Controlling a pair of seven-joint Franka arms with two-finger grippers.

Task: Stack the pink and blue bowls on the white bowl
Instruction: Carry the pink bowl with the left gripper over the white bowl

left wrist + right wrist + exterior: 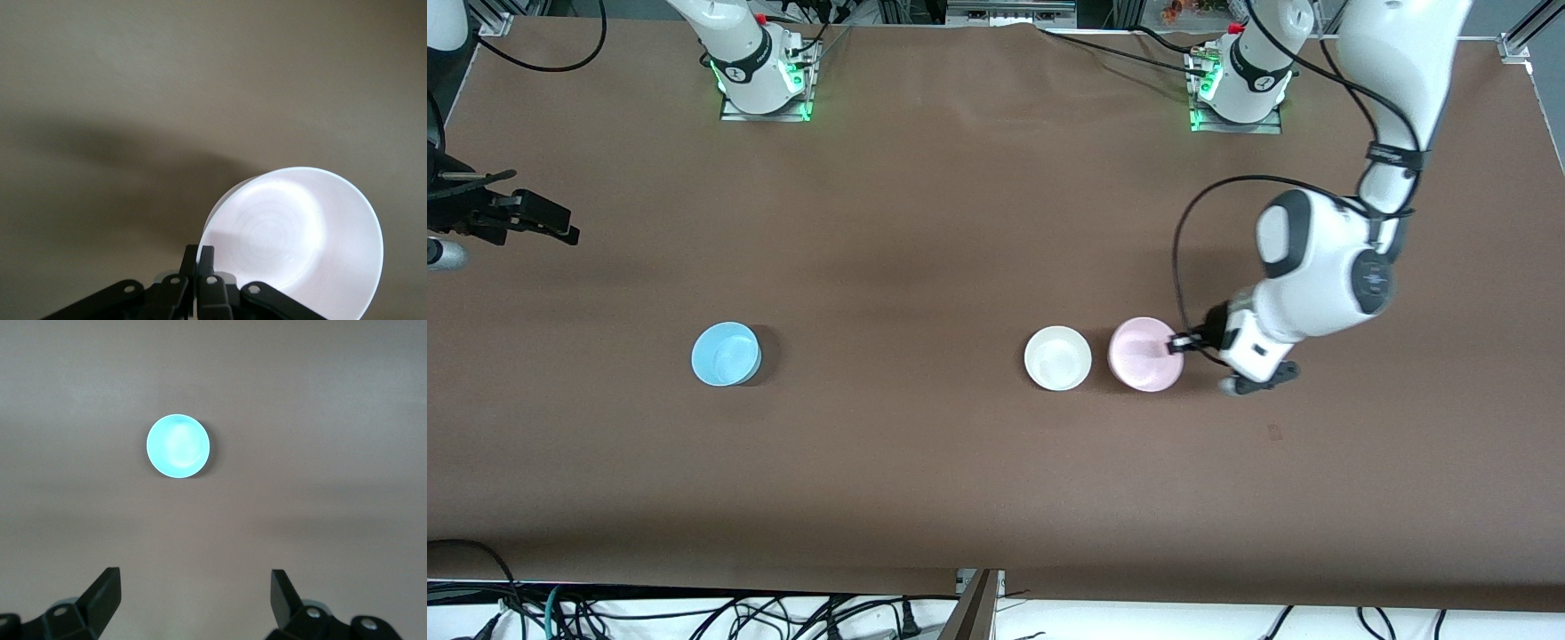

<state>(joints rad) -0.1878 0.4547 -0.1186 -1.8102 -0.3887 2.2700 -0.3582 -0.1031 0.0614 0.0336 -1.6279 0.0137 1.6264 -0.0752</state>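
The pale pink bowl (1144, 356) is beside the white bowl (1057, 358), toward the left arm's end of the table. My left gripper (1183, 342) is shut on the pink bowl's rim, one finger inside and one outside. In the left wrist view the pink bowl (300, 240) looks tilted, with my left gripper (199, 257) pinching its edge. The light blue bowl (726, 355) sits alone toward the right arm's end. My right gripper (534, 209) waits open and empty, high over the table's edge. The right wrist view shows my right gripper (197, 593) and the blue bowl (178, 445) far below.
The brown table (925, 222) holds only the three bowls. The arm bases (760, 76) stand along its back edge. Cables (694, 613) hang off the table's near edge.
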